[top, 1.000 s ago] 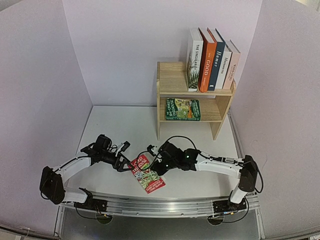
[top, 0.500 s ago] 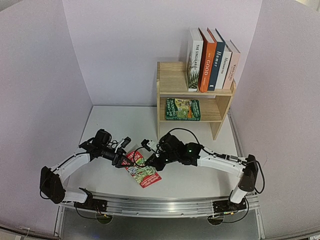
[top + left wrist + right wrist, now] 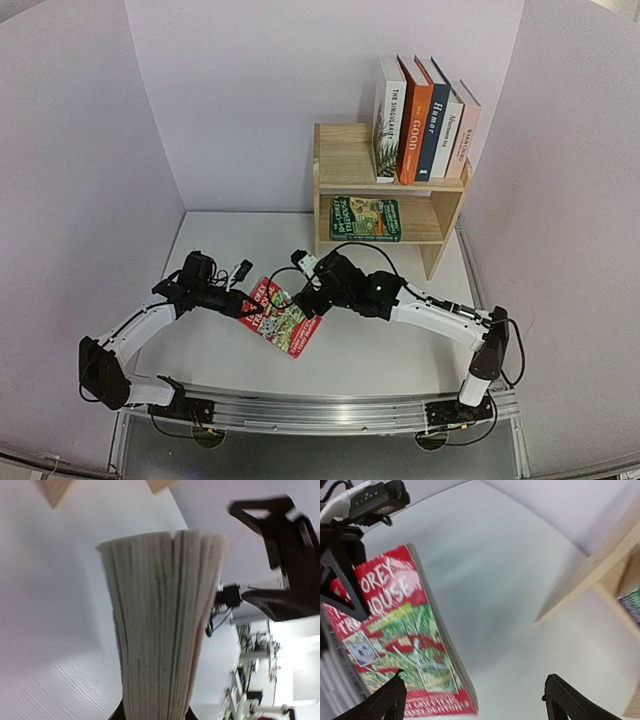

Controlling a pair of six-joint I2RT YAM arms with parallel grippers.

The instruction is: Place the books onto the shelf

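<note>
With your left end effector [image 3: 243,308] clamped on one edge of the red illustrated "Treehouse" paperback [image 3: 283,318], which sits tilted low over the white worktop [image 3: 380,350] between the arms, hold firm and close the wide-open right end effector [image 3: 307,298] on the book, then let go with the left before heading for the light wooden shelf [image 3: 345,160].

I see a flat white table [image 3: 250,240] filling the middle of the top view. Right of centre, toward the back, a small two-tier shelf of light bare wood [image 3: 345,160] stands on it. At the right end of its top board are five upright books: a white book with a palm leaf [image 3: 388,120], an orange book [image 3: 412,125], a navy book [image 3: 434,125], a plain white book [image 3: 451,130] and a pale pink book [image 3: 466,125]. A green paperback [image 3: 365,218] sits on the lower tier.
</note>
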